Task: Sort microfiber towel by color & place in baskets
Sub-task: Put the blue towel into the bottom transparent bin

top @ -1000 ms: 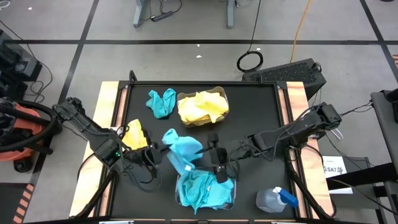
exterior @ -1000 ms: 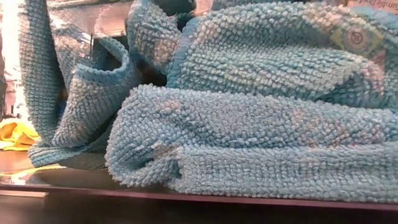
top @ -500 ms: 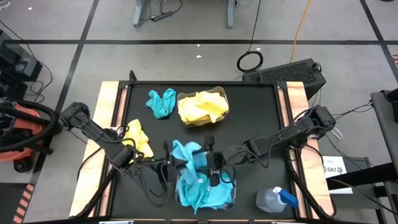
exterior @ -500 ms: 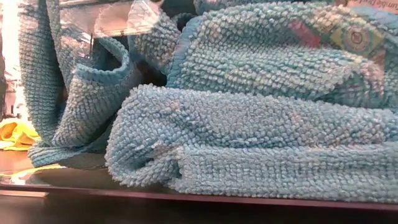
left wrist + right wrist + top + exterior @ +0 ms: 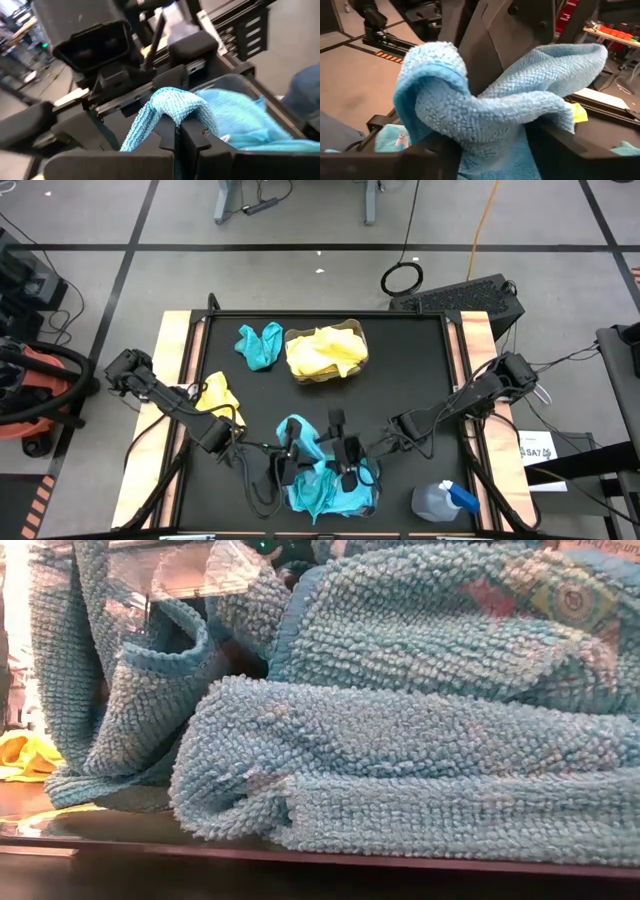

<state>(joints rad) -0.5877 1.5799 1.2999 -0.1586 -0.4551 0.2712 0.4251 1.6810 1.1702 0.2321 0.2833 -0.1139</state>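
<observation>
Left arm: stretched inward, end effector pinched closed. Right arm: stretched inward, end effector beside it, fingers parted.

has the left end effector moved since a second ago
Yes. The left end effector, shut on a turquoise microfiber towel, moved from the table's middle toward the clear plastic basket of turquoise towels.

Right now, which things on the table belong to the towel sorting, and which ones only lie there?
For the job:
- held blue towel, left hand shut on it, right hand beside
- blue basket
- yellow basket
- loose blue towel
- loose yellow towel

Only lying there:
- spray bottle
</observation>
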